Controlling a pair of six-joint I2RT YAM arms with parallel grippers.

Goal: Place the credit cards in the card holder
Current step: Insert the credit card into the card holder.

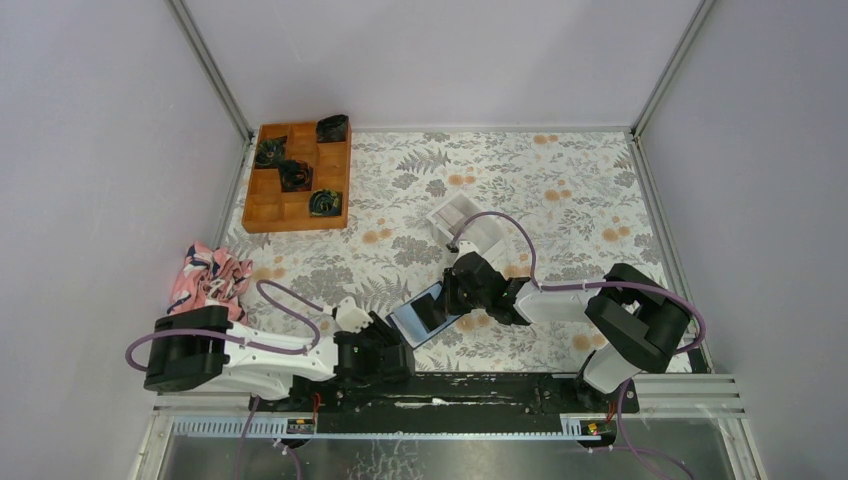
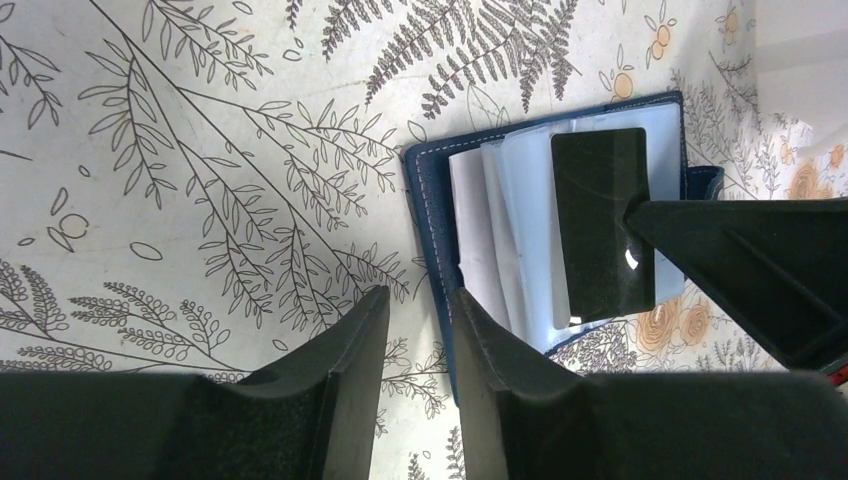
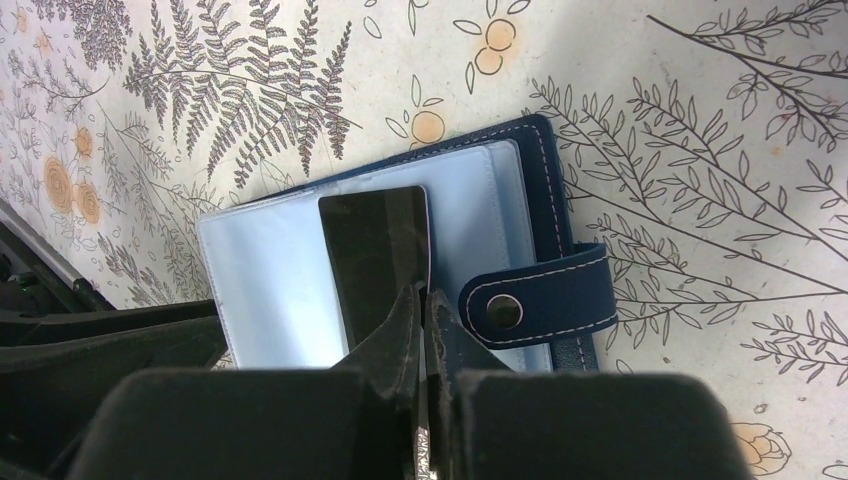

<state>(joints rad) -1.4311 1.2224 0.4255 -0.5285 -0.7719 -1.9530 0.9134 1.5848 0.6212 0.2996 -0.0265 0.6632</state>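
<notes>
The card holder (image 1: pixel 415 315) lies open on the floral table between both arms, navy outside and pale blue with clear sleeves inside. My right gripper (image 3: pixel 424 295) is shut on a dark credit card (image 3: pixel 372 250) and holds it over the open sleeves, beside the snap strap (image 3: pixel 535 305). The dark card (image 2: pixel 603 225) also shows in the left wrist view, with the right gripper's finger on its edge. My left gripper (image 2: pixel 418 310) is open, and the holder's navy edge (image 2: pixel 432 215) runs between its fingers. A pale card or sheet (image 2: pixel 470 225) sits in the holder.
A white open-topped box (image 1: pixel 465 220) stands just behind the right gripper. An orange wooden compartment tray (image 1: pixel 270 205) holding dark bundles is at the back left. A pink patterned cloth (image 1: pixel 210 275) lies at the left. Grey walls enclose the table.
</notes>
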